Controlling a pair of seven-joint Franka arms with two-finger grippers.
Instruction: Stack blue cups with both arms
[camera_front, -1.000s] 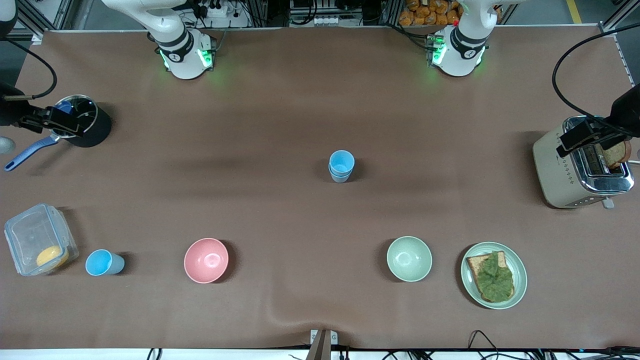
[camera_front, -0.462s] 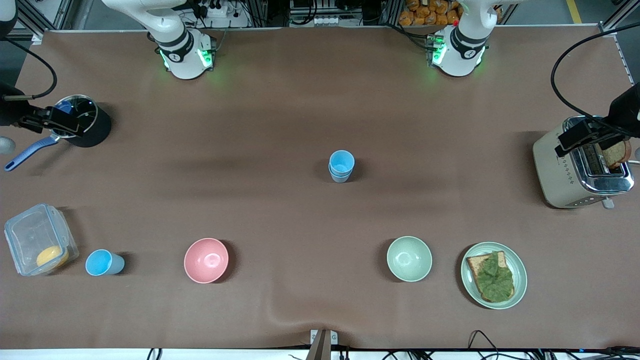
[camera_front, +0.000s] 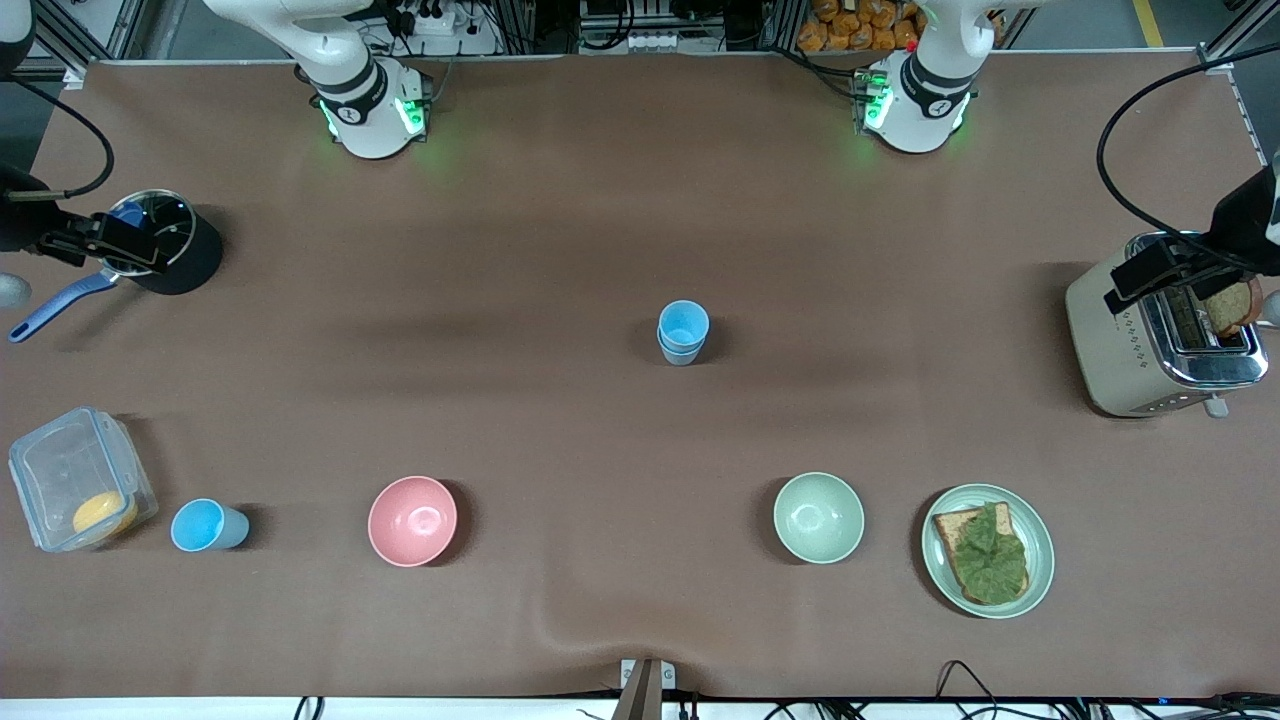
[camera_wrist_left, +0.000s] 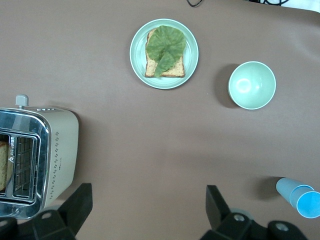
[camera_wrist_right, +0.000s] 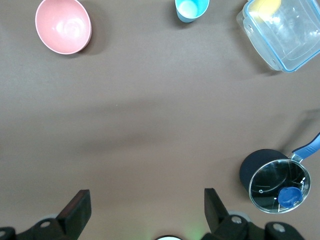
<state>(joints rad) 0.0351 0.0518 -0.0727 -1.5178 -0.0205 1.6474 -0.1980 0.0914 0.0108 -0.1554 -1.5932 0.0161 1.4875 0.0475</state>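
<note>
Front view: two small light-blue tapered plastic cups already nested as a stack (camera_front: 683, 332) mid-table; a third light-blue plastic cup (camera_front: 207, 525), bright blue inside, stands alone nearer the camera at the right arm's end, between a clear plastic lidded box (camera_front: 80, 492) w/ something yellow in it and a pink round bowl (camera_front: 412, 520), which looks empty. Pale green round bowl (camera_front: 818, 517) also empty; pale green plate (camera_front: 987, 550) carries toast w/ a green leaf on top. Right gripper (camera_front: 100, 245) hangs over a black saucepan w/ glass lid and blue handle (camera_front: 165, 250); left gripper (camera_front: 1165, 270) over a cream-and-chrome toaster (camera_front: 1160, 335) w/ a bread slice in a slot. Neither holds anything. Risks, as I judge: both grippers are well apart from any cup, so long reaches; the lone cup sits just beside the box, so a wide-open approach could bump the box or tip the cup; the light stack could topple if the third cup comes in off-centre. Left wrist view: left gripper's fingers (camera_wrist_left: 75, 205) spread wide, nothing between; toaster, plate, green bowl and the nested cups at the edge all show. Right wrist view: right gripper's fingers (camera_wrist_right: 77, 210) likewise wide, empty; pan, lone cup, pink bowl, box in sight.
</note>
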